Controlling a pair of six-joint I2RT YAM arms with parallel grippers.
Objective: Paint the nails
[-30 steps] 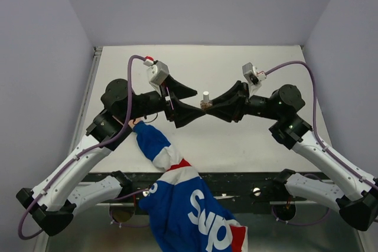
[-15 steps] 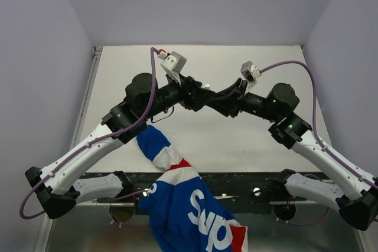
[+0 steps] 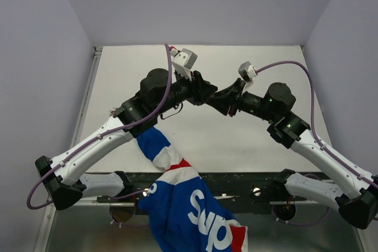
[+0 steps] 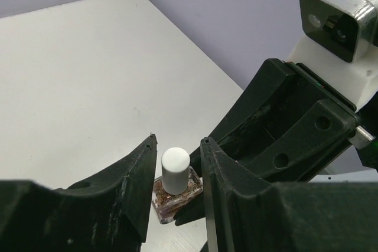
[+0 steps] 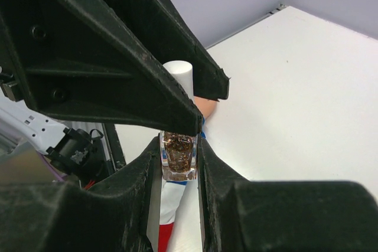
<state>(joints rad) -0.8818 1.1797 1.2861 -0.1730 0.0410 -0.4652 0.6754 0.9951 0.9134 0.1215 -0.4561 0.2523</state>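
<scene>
A small glass polish bottle (image 5: 178,166) with glittery brownish-red contents is held upright above the table, my right gripper (image 5: 177,151) shut on its body. Its white cap (image 4: 175,169) stands between the fingers of my left gripper (image 4: 179,141), which is open, with a thin gap on each side. In the top view, left gripper (image 3: 204,91) and right gripper (image 3: 220,100) meet tip to tip and hide the bottle. A blue, white and red sleeve (image 3: 160,149) reaches in under the left arm. A bit of skin (image 5: 208,107) shows, but the nails are hidden.
The white table (image 3: 236,140) is walled by pale panels on three sides. A metal rail (image 3: 88,98) runs along its left edge, and a black frame (image 3: 236,182) with the arm bases lines the near edge. The sleeve lies under my left forearm.
My left arm has swung right and its gripper has come over the bottle's cap, its jaws narrowing around it. The right gripper has kept hold of the bottle, shifting slightly back.
</scene>
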